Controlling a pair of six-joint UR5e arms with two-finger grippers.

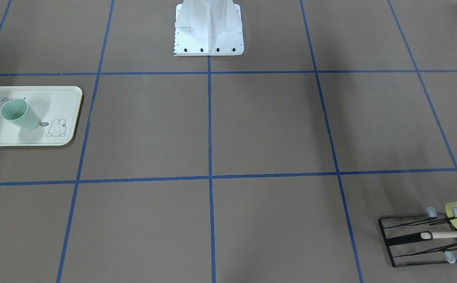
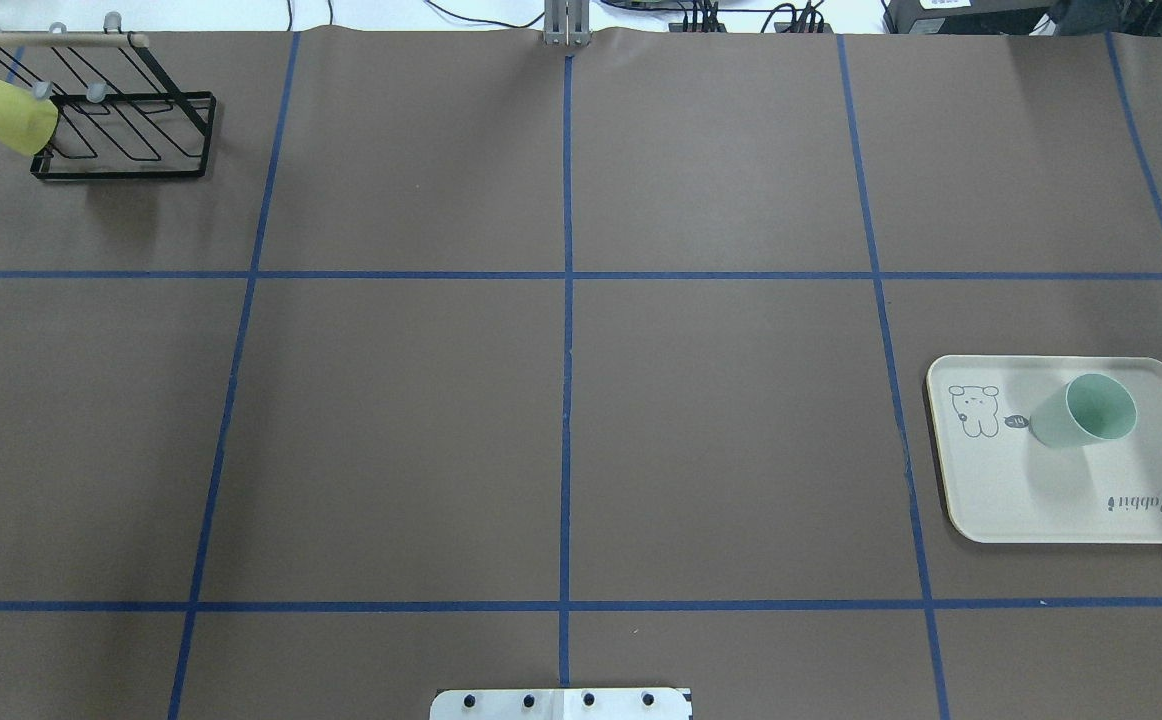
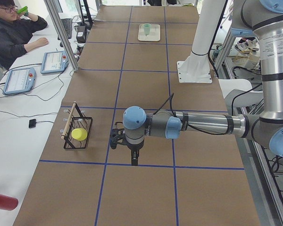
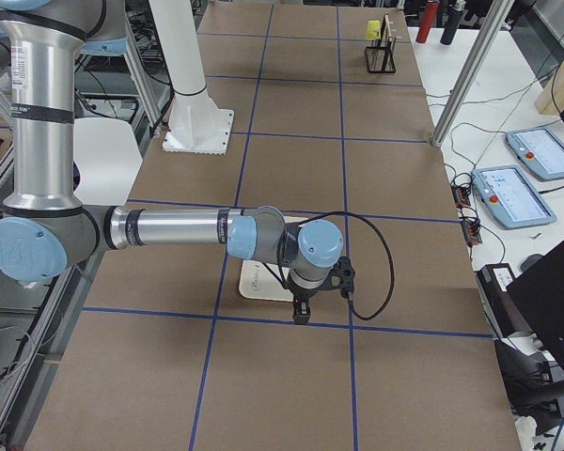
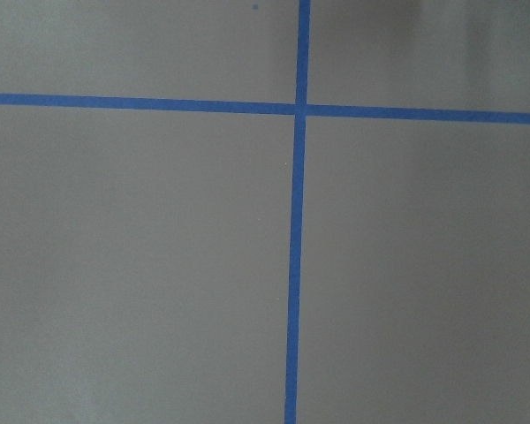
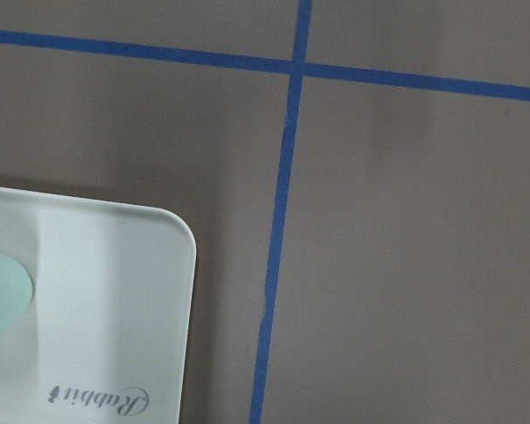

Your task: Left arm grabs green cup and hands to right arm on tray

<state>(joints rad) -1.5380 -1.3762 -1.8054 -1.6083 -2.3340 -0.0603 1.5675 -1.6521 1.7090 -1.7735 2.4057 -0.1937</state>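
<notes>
The brown paper-covered table [image 2: 721, 440], gridded with blue tape, is carrying very little. The two silver-tubed arms are reaching out level above it. Neither is showing in the overhead or front views, probably because both are being held high and clear.

The left arm [image 3: 203, 125] is hanging its black two-finger left gripper [image 3: 134, 160] over a tape crossing, well apart from any object. The right arm [image 4: 169, 228] is holding the right gripper [image 4: 302, 310] beside a rounded corner of the cream rectangular plastic tray [image 2: 1041, 500]. Only the side cameras are catching either gripper (the wrist views show no fingers), so whether they are spread or pressed together cannot be told. Neither seems to be carrying anything.

Seen from overhead with the table's middle as dial centre, the tray is lying at about 4 o'clock, on the right arm's side, which suits a drop-off there. The black wire rack [image 2: 126, 130] is sitting at about 10 o'clock, with a yellow-green cup [image 2: 1, 112] propped on it.

The small pale mint-green plastic tumbler [image 2: 1086, 410] is standing upright, mouth up, on the tray near the bunny drawing. By that placement, the delivery is looking finished.
</notes>
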